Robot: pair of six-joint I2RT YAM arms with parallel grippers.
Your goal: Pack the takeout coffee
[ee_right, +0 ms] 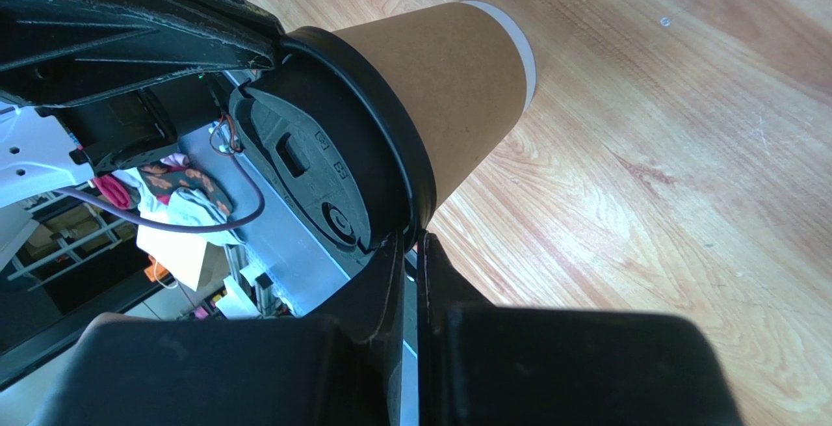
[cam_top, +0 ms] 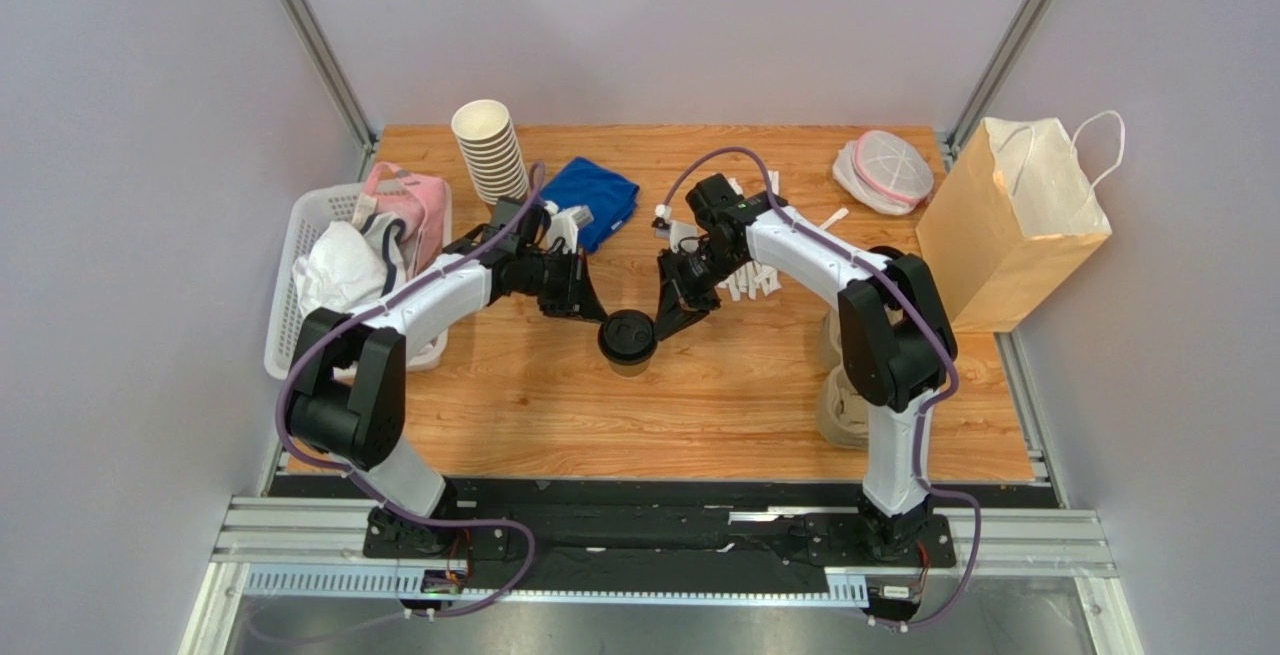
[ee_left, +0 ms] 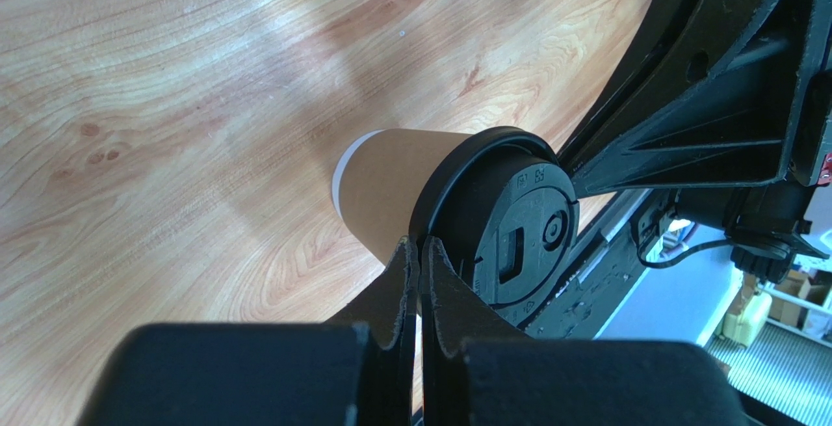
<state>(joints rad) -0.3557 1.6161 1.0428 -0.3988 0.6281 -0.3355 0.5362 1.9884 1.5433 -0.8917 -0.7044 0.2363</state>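
Kraft takeout coffee [cam_top: 625, 339] is braced only at its lid rim between your closed left gripper [ee_left: 420, 246] and closed right gripper [ee_right: 413, 243], so uneven pressure could pop the lid or topple it.

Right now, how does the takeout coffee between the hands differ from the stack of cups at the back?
The takeout coffee is one brown cup under a black lid; the stack of cups is several pale cups nested, top one open. The coffee sits mid-table between the left hand and right hand; the stack stands untouched at the back left. Both stand upright on the table.
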